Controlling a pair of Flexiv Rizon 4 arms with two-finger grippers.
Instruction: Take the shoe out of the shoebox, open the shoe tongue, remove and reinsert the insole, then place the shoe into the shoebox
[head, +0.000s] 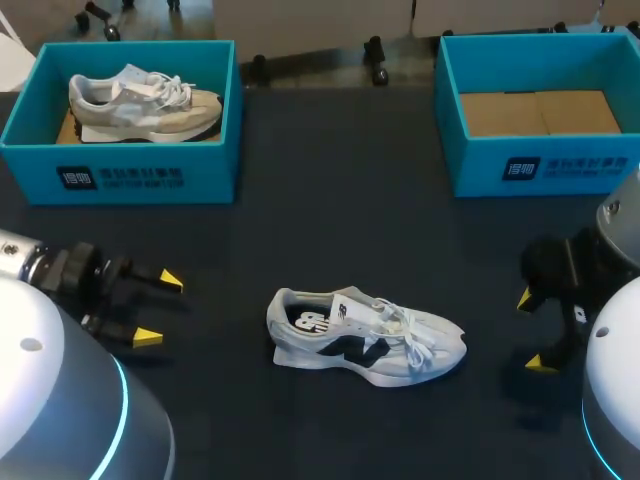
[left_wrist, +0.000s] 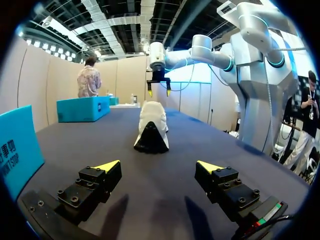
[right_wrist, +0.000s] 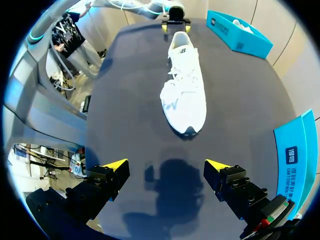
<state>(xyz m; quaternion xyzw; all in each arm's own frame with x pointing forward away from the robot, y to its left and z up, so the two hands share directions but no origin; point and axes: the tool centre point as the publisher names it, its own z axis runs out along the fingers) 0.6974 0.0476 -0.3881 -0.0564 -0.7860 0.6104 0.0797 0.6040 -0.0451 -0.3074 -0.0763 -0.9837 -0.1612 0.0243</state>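
A white sneaker (head: 365, 337) with a dark side logo lies on the dark table between my two grippers, toe to the right; its insole shows in the opening. My left gripper (head: 158, 308) stands open left of its heel, a short way off. In the left wrist view the sneaker's heel (left_wrist: 151, 128) lies ahead of the open left gripper (left_wrist: 158, 166). My right gripper (head: 532, 331) is open to the right of the toe. From the right wrist, the sneaker (right_wrist: 183, 91) lies toe-first ahead of the open right gripper (right_wrist: 168, 164). Nothing is held.
A blue shoebox (head: 130, 170) at the back left holds a second, beige-and-white sneaker (head: 145, 102). Another blue shoebox (head: 530, 165) at the back right shows only its brown cardboard floor. Bare dark cloth surrounds the sneaker.
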